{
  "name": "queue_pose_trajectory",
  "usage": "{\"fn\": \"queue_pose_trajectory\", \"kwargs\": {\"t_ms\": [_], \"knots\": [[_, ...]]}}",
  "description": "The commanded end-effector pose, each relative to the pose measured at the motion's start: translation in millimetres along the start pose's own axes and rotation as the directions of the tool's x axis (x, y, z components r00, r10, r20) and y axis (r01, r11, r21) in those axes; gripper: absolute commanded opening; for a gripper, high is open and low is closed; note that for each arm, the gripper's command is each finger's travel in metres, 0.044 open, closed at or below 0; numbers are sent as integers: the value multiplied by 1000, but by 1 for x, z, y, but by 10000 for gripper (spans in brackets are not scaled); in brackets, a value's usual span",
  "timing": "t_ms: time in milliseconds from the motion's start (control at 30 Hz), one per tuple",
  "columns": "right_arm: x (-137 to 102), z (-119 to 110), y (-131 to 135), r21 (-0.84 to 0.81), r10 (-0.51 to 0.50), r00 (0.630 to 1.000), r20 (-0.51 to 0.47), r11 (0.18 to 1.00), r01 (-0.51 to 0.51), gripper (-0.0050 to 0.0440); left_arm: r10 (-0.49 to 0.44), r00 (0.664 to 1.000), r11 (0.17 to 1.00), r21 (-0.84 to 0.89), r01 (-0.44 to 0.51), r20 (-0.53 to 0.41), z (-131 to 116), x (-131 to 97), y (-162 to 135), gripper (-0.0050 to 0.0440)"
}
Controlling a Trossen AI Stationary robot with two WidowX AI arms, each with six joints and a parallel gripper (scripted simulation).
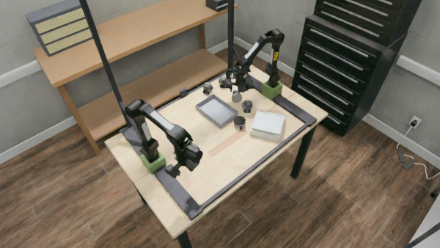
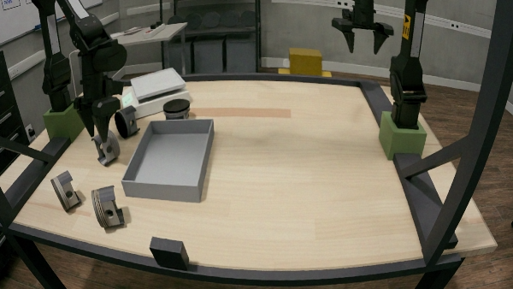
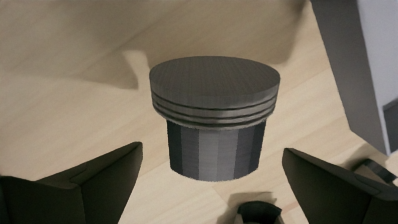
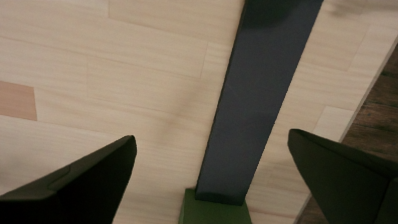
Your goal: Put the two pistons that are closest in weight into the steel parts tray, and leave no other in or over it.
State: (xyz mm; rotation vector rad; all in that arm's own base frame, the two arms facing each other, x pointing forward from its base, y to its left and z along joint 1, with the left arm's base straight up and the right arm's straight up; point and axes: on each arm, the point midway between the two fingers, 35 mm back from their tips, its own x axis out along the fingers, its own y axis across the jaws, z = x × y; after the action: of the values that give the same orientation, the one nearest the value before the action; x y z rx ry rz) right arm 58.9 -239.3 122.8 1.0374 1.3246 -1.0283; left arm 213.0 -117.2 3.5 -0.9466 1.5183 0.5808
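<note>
Hovering at a Piston: Left Gripper Open

The target piston (image 1: 237, 96) (image 2: 109, 150) (image 3: 215, 115) is resting on the table (image 1: 169, 117) (image 2: 299, 179), outside the steel parts tray (image 1: 227, 122) (image 2: 162, 191) (image 3: 345, 65). The left gripper (image 1: 235, 89) (image 2: 98, 138) (image 3: 213, 152) is hovering close by with its fingers spread wide, gripping nothing.

A second piston (image 1: 247, 106) (image 2: 126, 121) is lying near the first, its dark side showing in the exterior view. A third piston (image 1: 239, 122) (image 2: 176, 109) is standing crown up between the tray and the scale (image 1: 268, 125) (image 2: 158, 87) (the scale's display is glowing pale green). A fourth piston (image 1: 207, 88) (image 2: 108, 207) and a fifth piston (image 1: 224, 82) (image 2: 65, 191) are resting on the opposite side of the group from the scale. All five pistons are occupying positions outside the tray.

Well apart from the group, the right gripper (image 1: 184, 170) (image 2: 363, 52) (image 4: 211, 139) is hanging above the table, its fingers standing wide and holding nothing.
</note>
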Motion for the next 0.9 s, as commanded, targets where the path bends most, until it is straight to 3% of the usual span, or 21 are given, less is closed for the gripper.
{"fn": "queue_pose_trajectory", "kwargs": {"t_ms": [0, 767, 867], "knots": [[-9, 5, 1, -6, 3, 999, 33, 1000, -3, 400, -43, 999, 999, 10, 43, 7, 1, -16, -11, 378], [-9, 5, 1, -6, 3, 999, 33, 1000, -3, 400, -43, 999, 999, 13, 43, 6, 0, -49, -11, 378], [-9, 5, 1, -6, 3, 999, 33, 1000, -3, 400, -42, 999, 999, 15, 42, 7, -3, -64, -13, 378]]}}
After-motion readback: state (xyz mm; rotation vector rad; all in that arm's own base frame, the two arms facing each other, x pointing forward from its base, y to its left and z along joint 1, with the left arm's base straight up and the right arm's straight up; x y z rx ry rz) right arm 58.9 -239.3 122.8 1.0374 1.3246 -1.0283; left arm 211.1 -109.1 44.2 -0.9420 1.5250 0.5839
